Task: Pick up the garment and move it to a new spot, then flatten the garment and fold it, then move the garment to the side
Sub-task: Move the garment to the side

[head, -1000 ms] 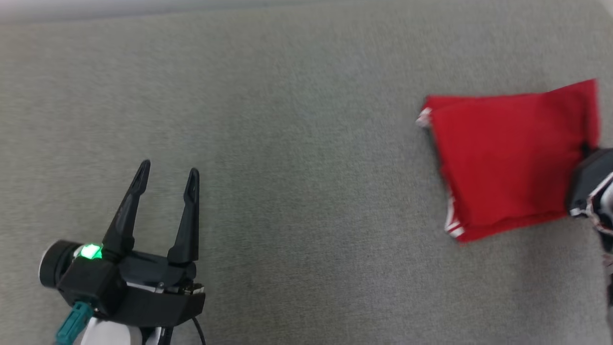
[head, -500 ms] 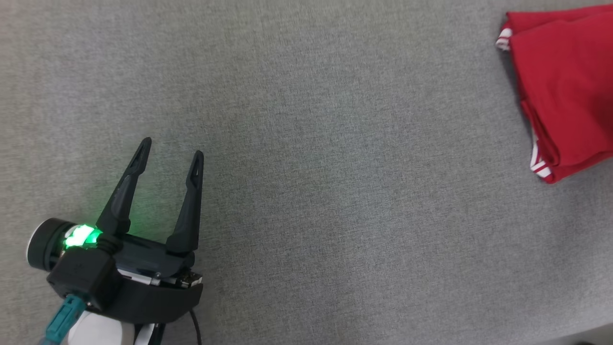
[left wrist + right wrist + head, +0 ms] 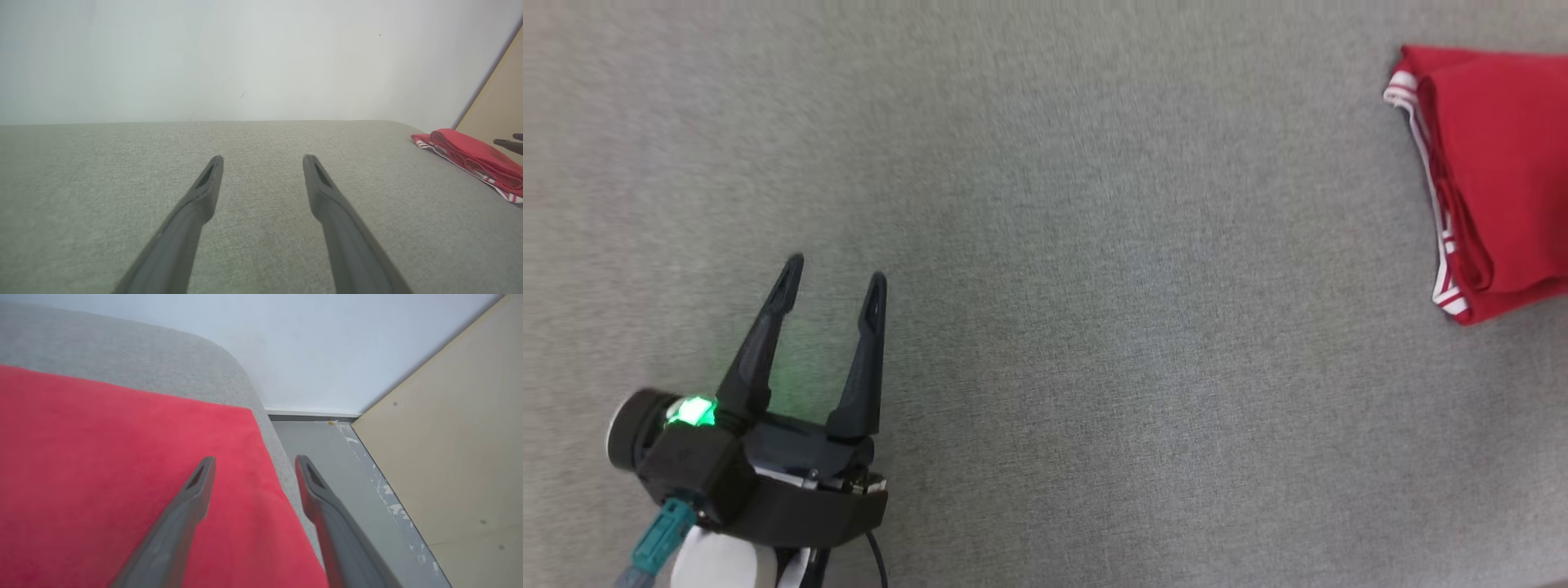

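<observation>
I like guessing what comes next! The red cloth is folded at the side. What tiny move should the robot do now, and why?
Probably lift the right pincer up and away. Its jaws stand open, gripping nothing, and the red garment lies folded near the right edge of the grey surface, so it looks placed.

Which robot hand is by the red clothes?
The right gripper: its open fingers sit over the folded red garment at its edge. The left gripper, also open, is far away over the grey fabric surface.
</observation>
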Robot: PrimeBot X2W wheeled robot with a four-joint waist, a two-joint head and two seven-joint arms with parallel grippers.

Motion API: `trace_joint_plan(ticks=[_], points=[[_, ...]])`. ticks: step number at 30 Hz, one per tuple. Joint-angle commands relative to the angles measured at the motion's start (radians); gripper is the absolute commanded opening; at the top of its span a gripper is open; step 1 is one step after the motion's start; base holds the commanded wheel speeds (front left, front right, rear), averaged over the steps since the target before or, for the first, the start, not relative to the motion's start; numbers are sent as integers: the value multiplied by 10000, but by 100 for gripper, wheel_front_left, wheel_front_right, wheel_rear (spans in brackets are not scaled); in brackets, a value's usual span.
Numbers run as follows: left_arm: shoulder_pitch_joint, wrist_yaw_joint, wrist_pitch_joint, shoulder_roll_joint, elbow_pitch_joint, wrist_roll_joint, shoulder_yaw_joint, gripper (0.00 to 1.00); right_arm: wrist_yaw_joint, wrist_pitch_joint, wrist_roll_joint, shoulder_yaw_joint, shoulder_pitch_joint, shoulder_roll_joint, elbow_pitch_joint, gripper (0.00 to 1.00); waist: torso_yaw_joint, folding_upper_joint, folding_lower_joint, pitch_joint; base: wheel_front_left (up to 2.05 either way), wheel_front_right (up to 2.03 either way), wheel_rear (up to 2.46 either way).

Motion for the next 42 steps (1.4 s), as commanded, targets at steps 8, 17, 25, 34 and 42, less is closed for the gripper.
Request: trace_joint_plan(ticks=[8, 17, 25, 34, 42], points=[[1133, 149, -113, -483, 995, -296, 740, 100, -21, -1560, 1629, 1528, 1223, 1382, -465, 100, 859, -1, 0, -2635, 0, 0, 0], [2140, 301, -117, -948, 1974, -57, 1578, 100, -21, -1836, 3168, 2771, 4639, 2633, -3740, 100, 1598, -1, 0, -4385, 0, 0, 0], [2369, 192, -117, -1127, 2625, 203, 1801, 100, -21, -1397, 3294, 2889, 7303, 3638, -6187, 100, 1924, -1, 0, -5037, 0, 0, 0], [2928, 118, -119, -1289, 2642, 372, 2181, 100, -20, -659, 3215, 2421, 8505, 4071, -7176, 100, 1845, -1, 0, -5514, 0, 0, 0], [3155, 15, -118, -1336, 2638, 490, 2183, 100, -20, -412, 2941, 2332, 8718, 4203, -7275, 100, 1719, -1, 0, -5573, 0, 0, 0]])
